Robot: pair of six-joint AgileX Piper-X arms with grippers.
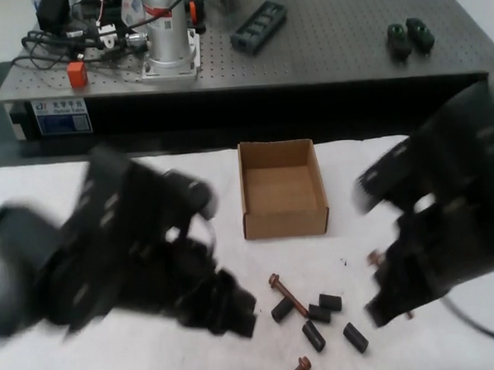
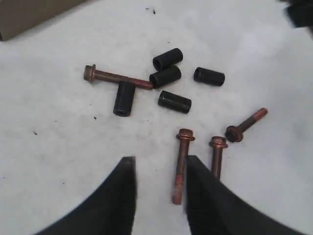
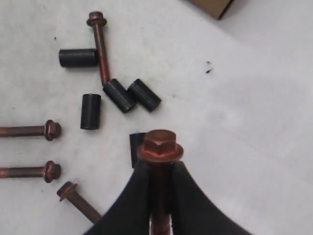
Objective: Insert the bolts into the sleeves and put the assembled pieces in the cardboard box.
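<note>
Right gripper (image 3: 159,169) clamped on a bolt (image 3: 159,146), shank running along the fingers, hex head proud of the tips, left gripper (image 2: 160,165) parted, hovering over loose bolts (image 2: 182,166) and five black sleeves (image 2: 174,102) lying flat on white cloth (image 2: 58,147), cardboard box (image 1: 284,220) open-topped just beyond, perforated bench (image 1: 347,47) behind.

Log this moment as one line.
right fingers: shut on bolt | left fingers: open above loose bolts | sleeves: five loose on cloth | cardboard box: empty
</note>
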